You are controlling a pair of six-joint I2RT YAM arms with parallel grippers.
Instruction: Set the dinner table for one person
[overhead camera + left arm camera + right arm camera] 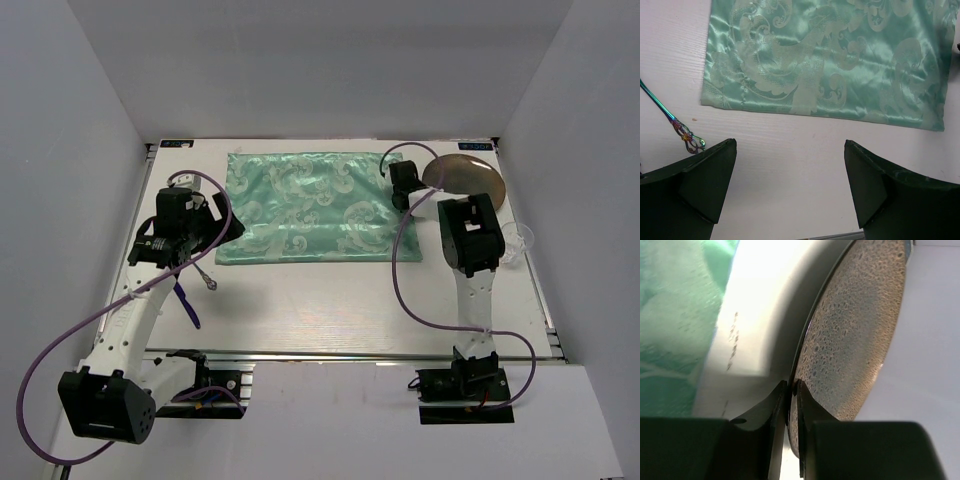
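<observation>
1. Dinner table: a large, flat, white rectangular tabletop (340, 310) with a metal rail (350, 354) along its near edge. It carries every item below.
2. Two utensils, near left: one with a dark blue-purple handle (188, 305), and one slender, iridescent metal piece with an ornate end (682, 132). Both lie on bare tabletop, apart from the cloth.
3. Left gripper (790, 190): fingers spread wide, holding nothing, above the tabletop near the cloth's edge.
4. Shiny green patterned cloth (310, 208): lies flat in the centre, with nothing on it.
5. Right gripper (790, 395): clamped on the plate's rim.
6. Round brown speckled plate (462, 172): far right, tilted, beside the cloth and not on it.
7. Progress: judged early. The cloth is laid and the plate is in hand; the utensils are not yet placed.
</observation>
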